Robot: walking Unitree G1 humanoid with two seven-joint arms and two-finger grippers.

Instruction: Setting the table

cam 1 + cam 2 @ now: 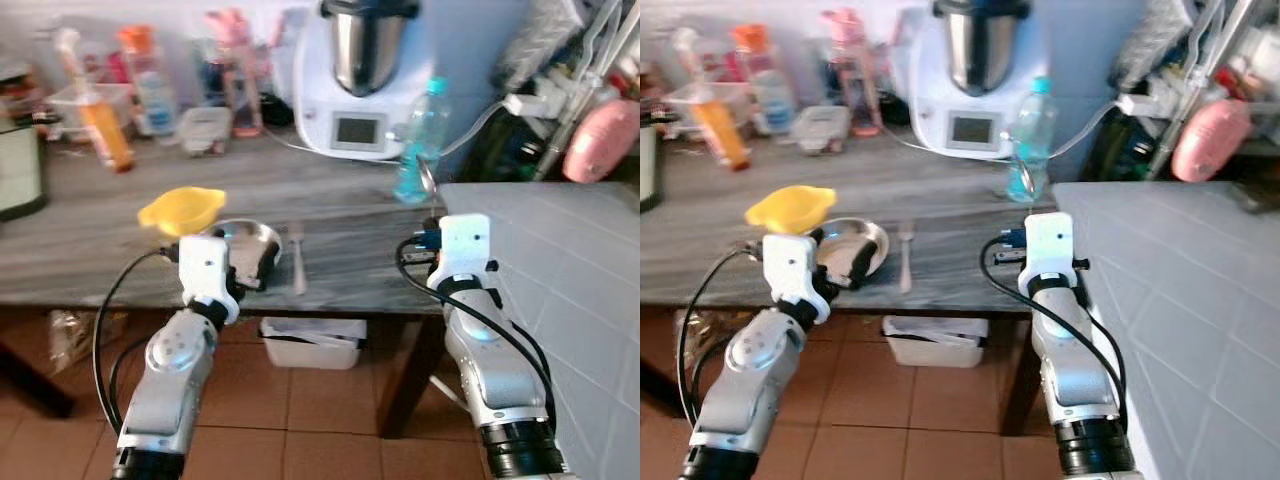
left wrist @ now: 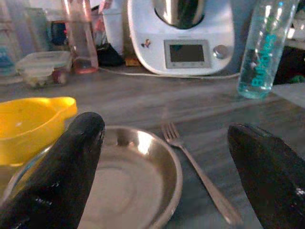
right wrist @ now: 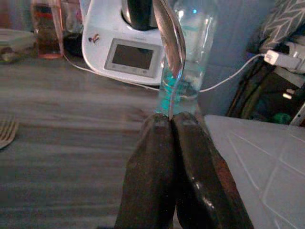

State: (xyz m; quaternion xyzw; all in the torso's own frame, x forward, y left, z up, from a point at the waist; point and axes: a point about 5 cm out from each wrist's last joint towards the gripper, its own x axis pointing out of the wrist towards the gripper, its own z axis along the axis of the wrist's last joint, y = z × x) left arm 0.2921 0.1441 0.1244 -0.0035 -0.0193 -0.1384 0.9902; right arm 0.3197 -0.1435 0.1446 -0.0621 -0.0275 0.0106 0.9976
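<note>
From my head, the shallow round steel plate (image 1: 245,245) lies near the grey table's (image 1: 90,250) front edge, a steel fork (image 1: 297,258) just right of it. My left gripper (image 2: 167,157) hangs spread wide above both. My right gripper (image 3: 177,125) is clenched on a thin shiny metal spoon (image 3: 167,52) (stiff, light, slippery), pinched low on its handle, held upright at the table's right end.

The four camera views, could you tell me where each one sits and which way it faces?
Left and right eye views: on the head, looking forward and down at the wooden table; both silver arms show.
Left wrist view: along the open left hand, over the steel plate and fork.
Right wrist view: along the right hand, shut on a spoon.
All share the white kitchen machine.
</note>
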